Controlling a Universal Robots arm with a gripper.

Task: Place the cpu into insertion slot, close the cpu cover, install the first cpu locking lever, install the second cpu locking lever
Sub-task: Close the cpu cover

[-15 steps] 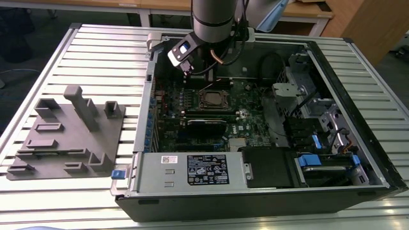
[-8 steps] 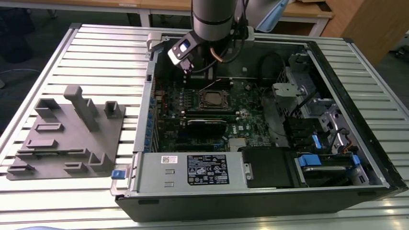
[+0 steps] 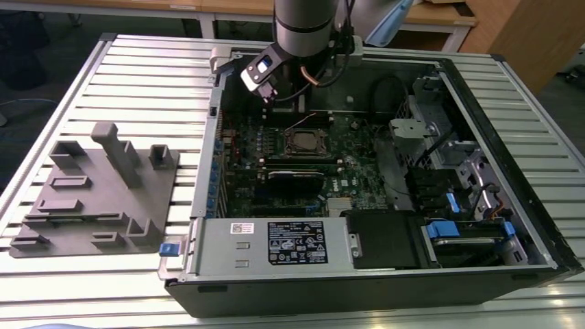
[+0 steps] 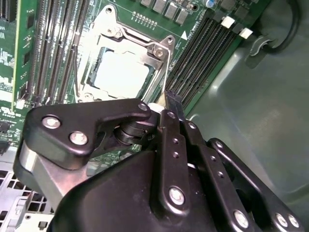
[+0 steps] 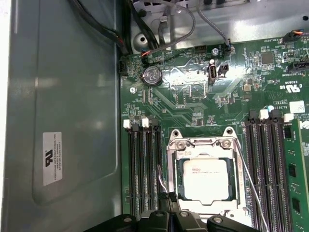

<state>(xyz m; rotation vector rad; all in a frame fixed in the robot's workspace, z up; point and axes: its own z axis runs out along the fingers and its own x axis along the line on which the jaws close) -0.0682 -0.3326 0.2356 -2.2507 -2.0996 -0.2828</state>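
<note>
The cpu (image 5: 205,180) (image 4: 120,72) lies flat in the insertion slot (image 3: 306,142) on the green board, its silver top showing. Over its edges lies the cpu cover (image 5: 203,143) (image 4: 140,46), a silver frame lying flat. One thin wire locking lever (image 5: 161,180) (image 4: 165,77) runs along the socket's side to my gripper (image 5: 169,197) (image 4: 173,102). The black fingers are together and their tip touches that lever's end. A second, longer locking lever (image 5: 248,183) slants away from the socket's other side. In the exterior view the arm (image 3: 297,27) hangs over the socket.
Black memory slots (image 5: 142,169) flank the socket, with a green module (image 5: 294,183) on one side. Cables (image 5: 159,19) and the grey case wall (image 5: 63,96) lie close by. A grey fixture plate (image 3: 101,199) sits on the table at the exterior view's left.
</note>
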